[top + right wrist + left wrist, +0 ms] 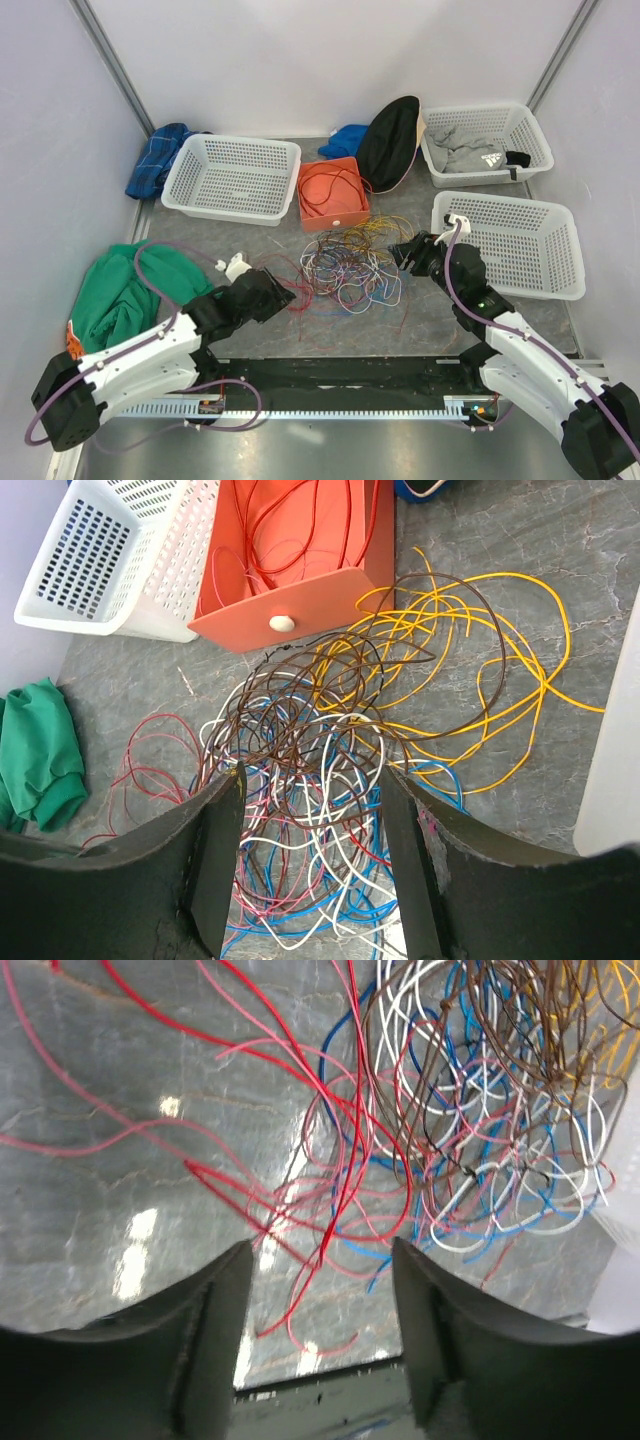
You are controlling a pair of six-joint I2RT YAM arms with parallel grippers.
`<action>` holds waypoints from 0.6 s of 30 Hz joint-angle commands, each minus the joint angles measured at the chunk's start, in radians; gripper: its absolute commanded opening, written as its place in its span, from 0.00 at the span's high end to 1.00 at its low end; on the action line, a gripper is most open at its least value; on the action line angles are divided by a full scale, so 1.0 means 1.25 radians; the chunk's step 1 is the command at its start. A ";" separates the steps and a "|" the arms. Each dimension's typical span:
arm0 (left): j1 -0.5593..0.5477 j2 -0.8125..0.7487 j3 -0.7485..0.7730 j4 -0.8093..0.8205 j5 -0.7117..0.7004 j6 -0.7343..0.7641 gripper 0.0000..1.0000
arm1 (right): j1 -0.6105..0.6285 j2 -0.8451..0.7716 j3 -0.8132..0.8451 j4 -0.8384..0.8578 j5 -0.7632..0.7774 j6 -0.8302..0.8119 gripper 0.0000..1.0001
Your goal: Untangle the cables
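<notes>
Top view: the cables (345, 265) lie in one knotted heap at mid-table, between the two arms. The left gripper (285, 295) sits at the heap's left edge and the right gripper (405, 250) at its right edge. The orange box (335, 222) behind the heap holds a coiled red wire. The far right basket (475, 108) holds grey clothing. The left basket (235, 142) and the near right basket (500, 200) show no contents.

Left wrist view: the left gripper (320, 1245) has its jaws apart and grips nothing. Loose red strands (330, 1160) cross the gap below the fingers. Risk: closing here may catch several strands at once, and a pull would then tighten the dense cluster of cables (480, 1110) rather than free one wire.

Right wrist view: the right gripper (310, 775) also stands parted and unloaded, over the brown and white core of the cables (320, 720). Whether any strand touches its fingers is hard to tell at this angle. Risk: the yellow wire (480, 660) loops through the brown one, so lifting either probably drags the whole heap. The box (300, 605) contains red wire (290, 520), and a snag could pull it back out.
</notes>
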 commanded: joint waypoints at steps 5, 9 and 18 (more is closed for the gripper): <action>0.023 0.107 0.086 0.123 -0.040 0.063 0.98 | 0.003 -0.013 -0.004 -0.004 -0.003 -0.014 0.36; 0.023 0.044 0.226 0.114 -0.021 0.297 0.98 | 0.002 -0.037 0.002 -0.009 -0.007 -0.016 0.36; 0.020 0.087 0.653 0.074 0.103 0.636 0.98 | 0.005 -0.072 0.027 -0.006 -0.055 0.005 0.37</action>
